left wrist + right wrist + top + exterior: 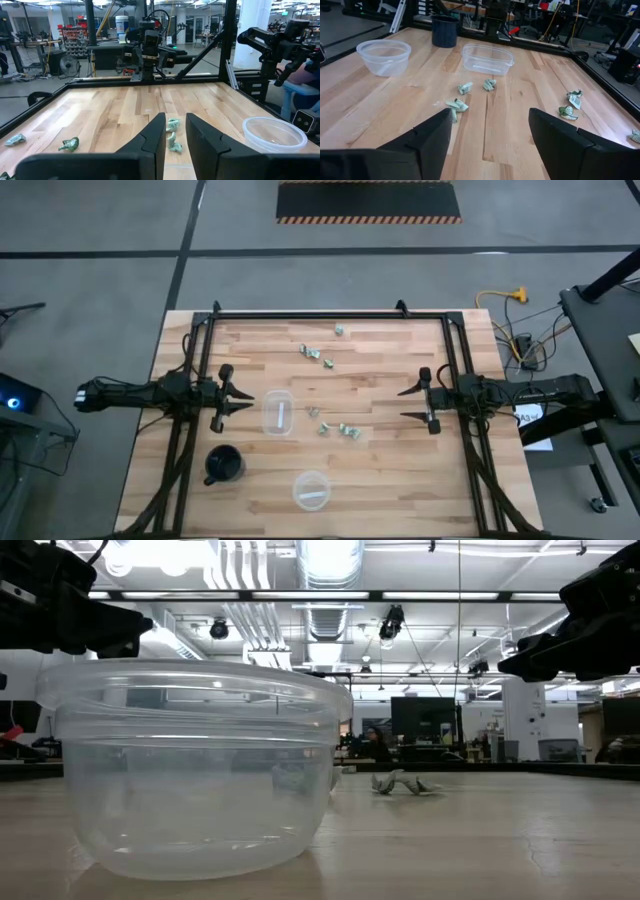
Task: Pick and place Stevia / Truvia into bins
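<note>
We take the squarish bin (278, 412) as our landmark on the tabletop (400, 480). The left pincer (243, 401) hovers just beside it on the left, fingers nearly together and grasping nothing. The right pincer (407, 404) hangs well apart to its right, spread wide and empty. Crumpled Stevia packets (338, 428) lie just right of the bin, more (316, 354) lie beyond it. The round bin (311, 490) and black mug (224, 464) sit nearer the front edge.
</note>
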Motion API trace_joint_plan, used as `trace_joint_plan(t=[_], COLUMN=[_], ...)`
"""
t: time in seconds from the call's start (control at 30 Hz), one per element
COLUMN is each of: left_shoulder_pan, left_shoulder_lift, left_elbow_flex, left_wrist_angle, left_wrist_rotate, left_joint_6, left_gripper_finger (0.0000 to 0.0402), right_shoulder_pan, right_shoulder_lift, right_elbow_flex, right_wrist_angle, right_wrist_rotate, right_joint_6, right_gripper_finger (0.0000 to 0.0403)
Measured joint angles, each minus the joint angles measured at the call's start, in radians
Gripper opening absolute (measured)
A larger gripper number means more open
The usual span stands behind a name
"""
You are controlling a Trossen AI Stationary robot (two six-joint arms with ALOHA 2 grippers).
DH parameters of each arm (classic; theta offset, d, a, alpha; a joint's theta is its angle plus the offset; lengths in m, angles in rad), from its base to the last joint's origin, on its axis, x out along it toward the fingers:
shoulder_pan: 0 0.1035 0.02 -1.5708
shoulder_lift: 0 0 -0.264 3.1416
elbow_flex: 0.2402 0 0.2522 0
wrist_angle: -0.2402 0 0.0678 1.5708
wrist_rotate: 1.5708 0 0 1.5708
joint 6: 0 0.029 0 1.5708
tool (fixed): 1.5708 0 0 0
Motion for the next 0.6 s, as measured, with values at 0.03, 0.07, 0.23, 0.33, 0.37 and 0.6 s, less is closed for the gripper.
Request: trace_joint_plan(t=[0.03, 0.07, 0.23, 0.33, 0.37, 0.6], left_shoulder_pan=[0.0, 0.0, 0.0, 0.0, 0.0, 0.0], left_shoulder_lift=[0.0, 0.0, 0.0, 0.0, 0.0, 0.0], left_elbow_flex=[0.0, 0.0, 0.0, 0.0, 0.0, 0.0], left_wrist_angle=[0.0, 0.0, 0.0, 0.0, 0.0, 0.0], left_wrist_rotate=[0.0, 0.0, 0.0, 0.0, 0.0, 0.0], left_joint_6=[0.0, 0.0, 0.0, 0.0, 0.0, 0.0], left_gripper_finger=[0.0057, 0.0057, 0.0057, 0.0057, 0.0057, 0.0057], right_shoulder_pan=[0.0, 0.0, 0.0, 0.0, 0.0, 0.0], right_shoulder_lift=[0.0, 0.0, 0.0, 0.0, 0.0, 0.0], right_elbow_flex=[0.0, 0.0, 0.0, 0.0, 0.0, 0.0], right_wrist_angle=[0.0, 0.0, 0.0, 0.0, 0.0, 0.0], right_wrist_rotate=[0.0, 0.0, 0.0, 0.0, 0.0, 0.0], right_joint_6=[0.0, 0.0, 0.0, 0.0, 0.0, 0.0], right_gripper_finger=[0.0257, 0.0258, 0.026, 0.0257, 0.0256, 0.0251])
